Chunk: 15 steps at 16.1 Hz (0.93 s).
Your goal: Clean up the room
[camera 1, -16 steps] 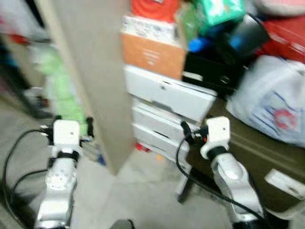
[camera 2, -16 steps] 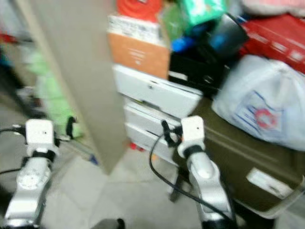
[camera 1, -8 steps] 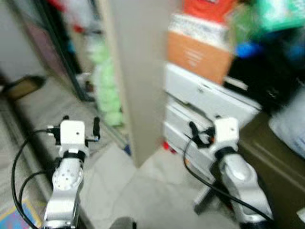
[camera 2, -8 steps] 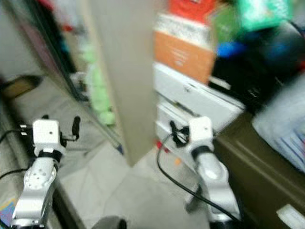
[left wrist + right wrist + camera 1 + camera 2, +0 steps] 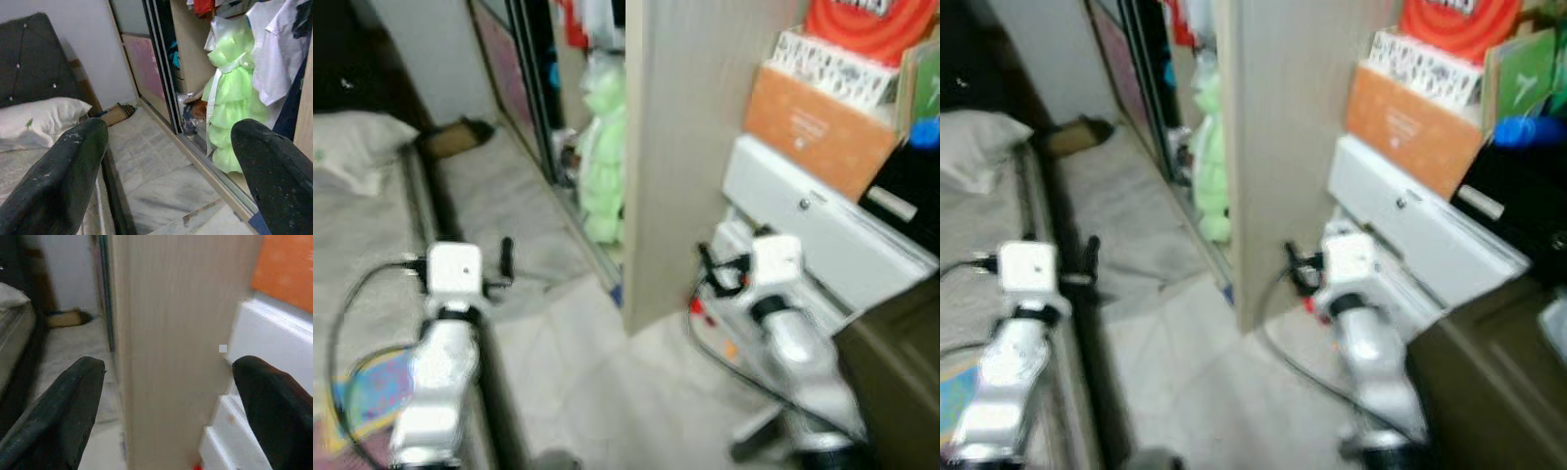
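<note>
Both the left gripper (image 5: 166, 161) and the right gripper (image 5: 168, 401) are spread wide and hold nothing. The green dress (image 5: 234, 105) looks light and soft; I would pinch its gathered waist, not the loose hem.

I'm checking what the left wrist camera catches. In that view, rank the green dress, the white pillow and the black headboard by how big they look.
1. Black headboard, largest as shown.
2. Green dress.
3. White pillow; the left gripper's finger hides part of the pillow.

Distances differ, so true sizes are unsure.
</note>
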{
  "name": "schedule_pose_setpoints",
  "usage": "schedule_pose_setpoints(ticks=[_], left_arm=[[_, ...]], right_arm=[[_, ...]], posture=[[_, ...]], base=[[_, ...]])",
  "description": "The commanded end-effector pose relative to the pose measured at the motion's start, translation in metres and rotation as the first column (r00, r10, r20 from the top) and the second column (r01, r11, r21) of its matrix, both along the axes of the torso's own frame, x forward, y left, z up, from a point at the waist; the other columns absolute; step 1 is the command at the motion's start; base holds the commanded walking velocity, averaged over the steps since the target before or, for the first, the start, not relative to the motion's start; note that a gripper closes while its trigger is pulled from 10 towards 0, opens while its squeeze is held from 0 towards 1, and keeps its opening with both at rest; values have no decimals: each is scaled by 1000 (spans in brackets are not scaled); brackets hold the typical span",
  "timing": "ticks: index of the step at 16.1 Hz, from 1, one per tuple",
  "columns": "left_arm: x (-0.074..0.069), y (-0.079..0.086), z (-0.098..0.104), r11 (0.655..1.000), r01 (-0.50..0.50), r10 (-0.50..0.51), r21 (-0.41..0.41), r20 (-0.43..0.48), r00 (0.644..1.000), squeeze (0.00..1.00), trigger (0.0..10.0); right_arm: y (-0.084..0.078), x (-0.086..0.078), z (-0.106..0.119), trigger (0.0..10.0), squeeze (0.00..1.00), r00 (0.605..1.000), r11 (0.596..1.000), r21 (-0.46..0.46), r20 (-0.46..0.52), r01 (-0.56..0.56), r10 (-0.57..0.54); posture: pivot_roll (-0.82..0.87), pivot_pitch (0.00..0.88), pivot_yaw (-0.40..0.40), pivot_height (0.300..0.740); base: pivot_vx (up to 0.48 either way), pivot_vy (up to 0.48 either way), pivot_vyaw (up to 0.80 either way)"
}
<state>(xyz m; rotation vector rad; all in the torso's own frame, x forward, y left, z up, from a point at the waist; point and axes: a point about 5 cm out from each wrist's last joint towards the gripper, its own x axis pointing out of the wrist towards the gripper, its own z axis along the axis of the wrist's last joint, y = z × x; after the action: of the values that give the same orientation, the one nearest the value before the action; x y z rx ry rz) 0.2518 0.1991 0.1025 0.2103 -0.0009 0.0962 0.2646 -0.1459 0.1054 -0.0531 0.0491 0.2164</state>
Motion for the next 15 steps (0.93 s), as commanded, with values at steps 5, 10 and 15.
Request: schedule_pose_setpoints(ticks=[5,10,15], left_arm=[[1,-5,4,999,42,-42,-10,28,999,0,10000],[2,-6,4,999,46,-45,-21,22,999,0,10000],[1,-4,3,1000,13,-12,-8,23,1000,0,10000]], right_arm=[[-9,0,1,10000,0,1000,1000,-8,1,19,-19],[-7,-1,1,10000,0,1000,1000,-15,6,10,-10],[-4,-2,1,10000,0,1000,999,-29,11,-13,13]], posture=[[-30,0,-10,740],[-31,0,-7,740],[-27,0,-10,740]], base=[[435,0,0],[454,0,0],[0,0,320]])
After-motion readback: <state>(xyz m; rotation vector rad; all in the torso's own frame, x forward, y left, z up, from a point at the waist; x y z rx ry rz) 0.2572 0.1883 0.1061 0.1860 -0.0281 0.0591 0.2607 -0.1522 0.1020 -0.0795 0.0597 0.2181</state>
